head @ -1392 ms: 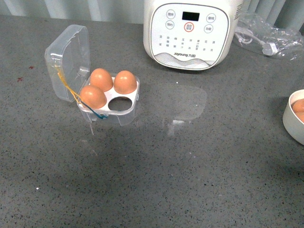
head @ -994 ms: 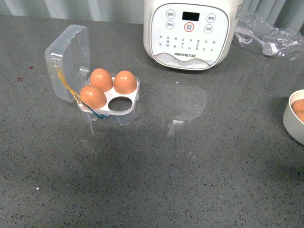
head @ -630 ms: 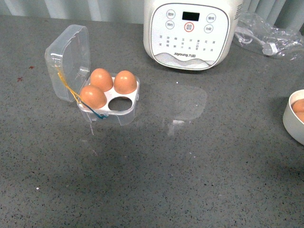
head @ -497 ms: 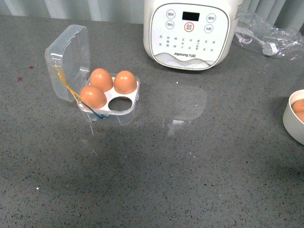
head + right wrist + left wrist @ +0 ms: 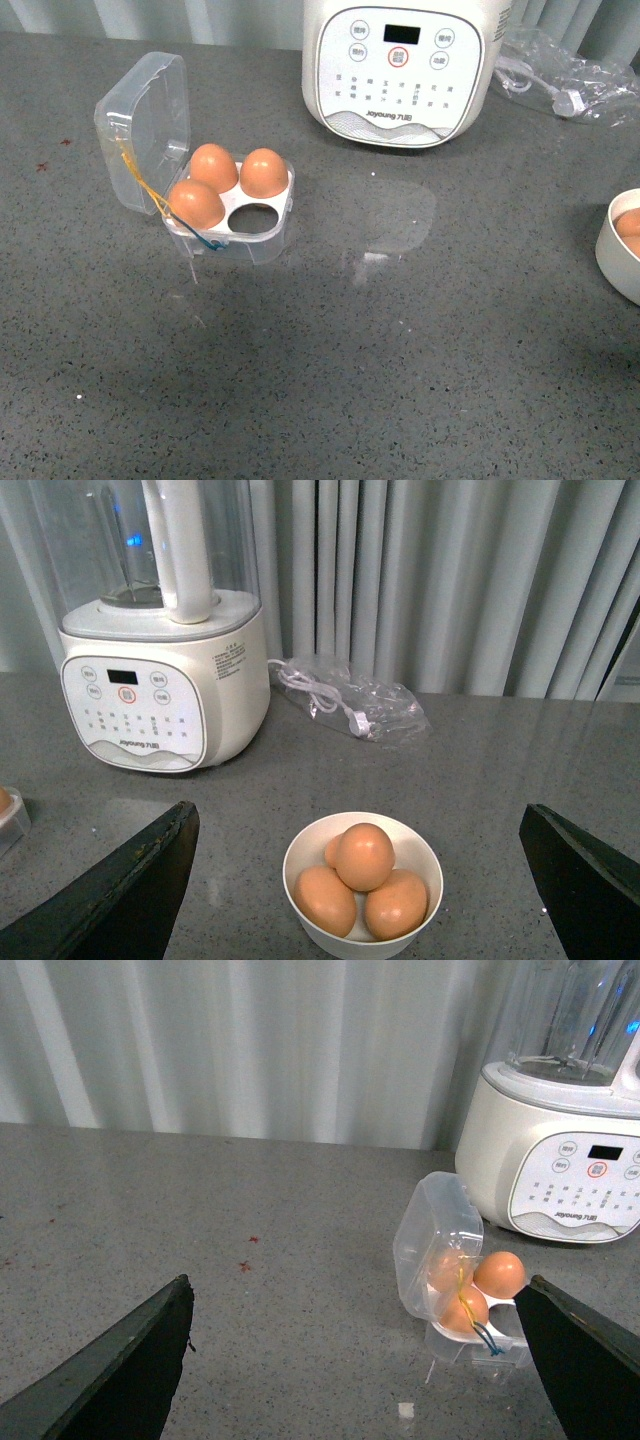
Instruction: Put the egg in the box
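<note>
Both arms were out of the front view. Left claw (image 5: 359, 1282) spread wide, nothing between its fingers. Right claw (image 5: 357, 812) likewise spread and empty, pointed toward the white bowl (image 5: 430, 880).

Step in hand, by my reading: the reach for the last egg, not yet begun. The egg (image 5: 364, 856) lay on top of the other brown eggs in that bowl, at the right edge of the tabletop (image 5: 400, 380). The box (image 5: 262, 238) stood well apart to the left, lid open and upright, three holes filled, the near right hole (image 5: 252, 214) empty.

Next move likely called for the right claw to drop over the top egg, close softly on its sides, then carry it across to that hole.

Beyond: cooker (image 5: 400, 70), plastic bag (image 5: 570, 75).

Against the earlier frames, no difference: nothing on the tabletop had shifted, no arm had entered
</note>
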Controlling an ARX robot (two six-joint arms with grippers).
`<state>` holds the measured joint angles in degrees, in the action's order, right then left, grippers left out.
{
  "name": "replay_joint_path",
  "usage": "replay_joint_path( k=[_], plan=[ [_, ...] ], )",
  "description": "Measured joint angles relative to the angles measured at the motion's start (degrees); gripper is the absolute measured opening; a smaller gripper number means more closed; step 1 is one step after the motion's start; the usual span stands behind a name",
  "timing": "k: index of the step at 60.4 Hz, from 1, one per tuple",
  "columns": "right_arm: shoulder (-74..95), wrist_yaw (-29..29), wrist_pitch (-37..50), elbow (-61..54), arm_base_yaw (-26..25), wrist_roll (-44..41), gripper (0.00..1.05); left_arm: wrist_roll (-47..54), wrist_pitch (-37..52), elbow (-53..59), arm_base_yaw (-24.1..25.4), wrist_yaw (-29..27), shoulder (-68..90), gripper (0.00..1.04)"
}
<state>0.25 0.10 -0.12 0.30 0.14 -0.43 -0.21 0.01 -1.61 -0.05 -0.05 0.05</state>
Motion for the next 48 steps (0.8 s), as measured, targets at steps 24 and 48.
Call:
replay_joint_path(
  k=[24,48],
  plan=[
    [7.72,5.18,-2.21,1.92,0.87,0.63,0.97,0.00,0.00,0.00,0.00,-0.02,0.00,0.98],
    [51.89,1.73,28.61,6.60,-1.18,4.35,0.97,0.00,0.00,0.00,0.00,0.02,0.00,0.98]
  ],
)
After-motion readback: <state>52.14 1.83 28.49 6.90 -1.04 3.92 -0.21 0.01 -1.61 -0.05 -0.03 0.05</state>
